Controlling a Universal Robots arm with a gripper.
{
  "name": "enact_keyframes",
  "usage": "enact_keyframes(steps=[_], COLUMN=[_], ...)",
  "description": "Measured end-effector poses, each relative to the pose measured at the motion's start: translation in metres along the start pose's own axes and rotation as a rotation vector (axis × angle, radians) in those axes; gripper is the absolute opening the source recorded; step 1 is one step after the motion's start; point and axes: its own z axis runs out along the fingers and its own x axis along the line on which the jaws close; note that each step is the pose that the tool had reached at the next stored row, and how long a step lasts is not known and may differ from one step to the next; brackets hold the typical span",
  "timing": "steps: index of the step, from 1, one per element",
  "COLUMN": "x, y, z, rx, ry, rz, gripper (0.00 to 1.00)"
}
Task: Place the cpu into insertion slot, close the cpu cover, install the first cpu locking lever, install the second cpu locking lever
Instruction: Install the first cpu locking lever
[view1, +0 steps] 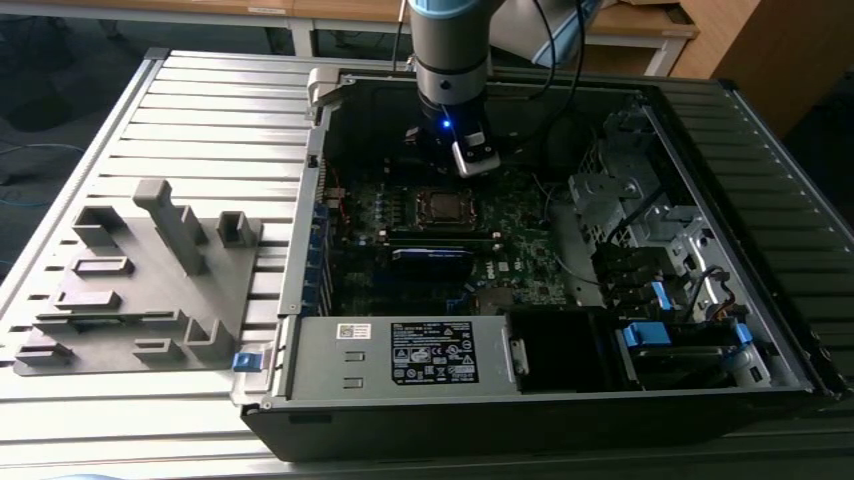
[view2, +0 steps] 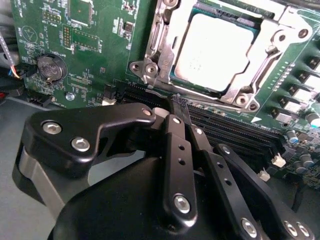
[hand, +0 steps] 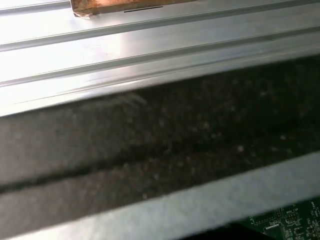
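green motherboard (view2: 95, 30), cpu (view2: 212, 55) inside cpu cover (view2: 162, 40), just beyond the closed tool (view2: 176, 103)

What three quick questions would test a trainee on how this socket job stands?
1. True or false: the cpu is already seated on the motherboard.
2. The cpu cover is: A) down around the cpu; B) lying outside the case; C) held by the tool.
3. In the second wrist view, what is the round silver part on the motherboard?

Key: 1 true; 2 A; 3 a coin cell.
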Motion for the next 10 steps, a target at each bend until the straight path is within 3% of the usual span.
enact_keyframes(steps=[3,5,10], x=[0.0004,0.0005,0.0006], y=[0.0013,0.0018,0.0024], z=[0.0002,0.0003,0.0], rx=[0.0192,0.0276,0.029], ry=[-0.0047,-0.0069,-0.0073], rz=[-0.002,-0.002,-0.002], gripper=[0.11,0.11,0.11])
